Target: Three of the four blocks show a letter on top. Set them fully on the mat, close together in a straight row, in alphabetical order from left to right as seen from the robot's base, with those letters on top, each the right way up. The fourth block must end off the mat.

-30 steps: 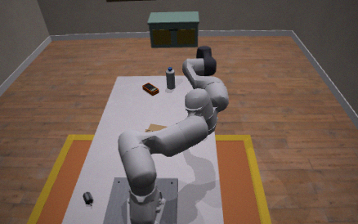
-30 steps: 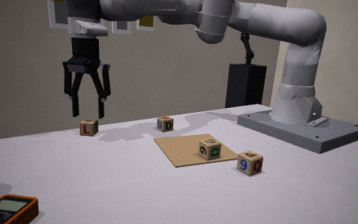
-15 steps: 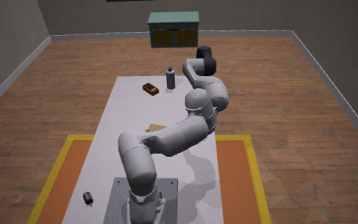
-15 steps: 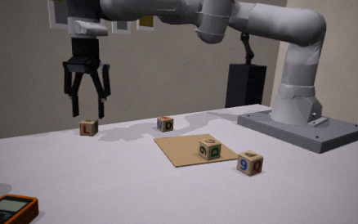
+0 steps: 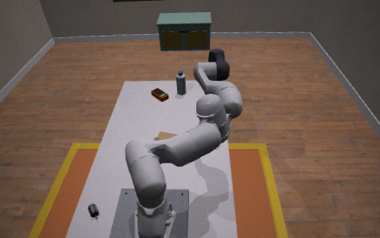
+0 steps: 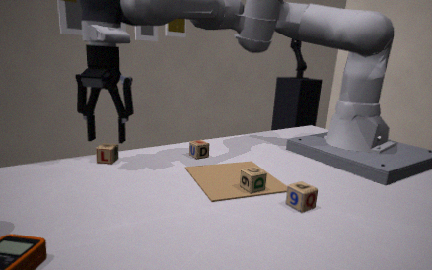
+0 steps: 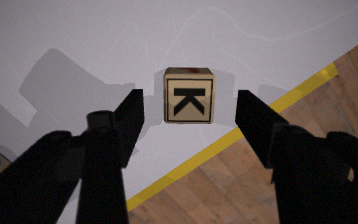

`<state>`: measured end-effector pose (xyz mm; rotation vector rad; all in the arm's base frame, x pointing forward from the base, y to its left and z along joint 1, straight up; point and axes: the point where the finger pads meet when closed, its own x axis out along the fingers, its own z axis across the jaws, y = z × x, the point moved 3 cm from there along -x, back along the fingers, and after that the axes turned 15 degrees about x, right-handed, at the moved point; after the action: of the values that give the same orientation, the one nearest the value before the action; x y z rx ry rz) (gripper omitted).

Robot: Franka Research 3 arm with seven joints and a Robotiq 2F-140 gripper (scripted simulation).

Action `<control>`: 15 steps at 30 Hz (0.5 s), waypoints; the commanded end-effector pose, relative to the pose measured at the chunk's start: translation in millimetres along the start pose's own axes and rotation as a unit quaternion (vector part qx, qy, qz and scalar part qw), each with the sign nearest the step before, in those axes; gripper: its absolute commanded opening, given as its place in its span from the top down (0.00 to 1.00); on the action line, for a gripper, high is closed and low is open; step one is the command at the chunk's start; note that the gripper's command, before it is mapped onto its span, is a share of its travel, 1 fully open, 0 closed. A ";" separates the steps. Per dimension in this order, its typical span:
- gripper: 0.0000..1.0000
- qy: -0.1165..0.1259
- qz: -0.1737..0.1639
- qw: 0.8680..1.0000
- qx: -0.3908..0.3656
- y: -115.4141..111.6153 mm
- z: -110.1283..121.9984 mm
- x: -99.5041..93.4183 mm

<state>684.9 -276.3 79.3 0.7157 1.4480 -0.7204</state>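
My gripper (image 6: 106, 138) is open and empty. It hangs straight above a wooden block (image 6: 107, 153) at the far side of the table, with its fingertips a little above the block. In the wrist view the block (image 7: 188, 95) shows a black K on top and sits between my fingers, apart from both. Its side shows a red L. The tan mat (image 6: 235, 179) holds one block (image 6: 252, 178) with 9 and D on its sides. A block with U and D sides (image 6: 199, 149) stands behind the mat. A block with 9 and Q sides (image 6: 301, 196) stands off the mat's right corner.
The K block lies close to the table edge; wooden floor and a yellow line (image 7: 260, 125) show beyond it. An orange multimeter (image 6: 8, 251) lies at the near left. A grey bottle (image 5: 180, 82) stands at the table's far end. The arm's base (image 6: 366, 153) is at the right.
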 end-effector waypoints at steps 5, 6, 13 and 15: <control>0.45 -0.001 0.001 1.000 0.001 0.7 0.5 0.4; 0.45 -0.001 0.001 1.000 0.001 0.7 0.5 0.4; 0.45 -0.001 0.001 1.000 0.001 0.7 0.5 1.5; 0.45 -0.001 0.001 1.000 0.001 0.7 0.5 3.7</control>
<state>685.0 -276.5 78.6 0.7158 1.4479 -0.7206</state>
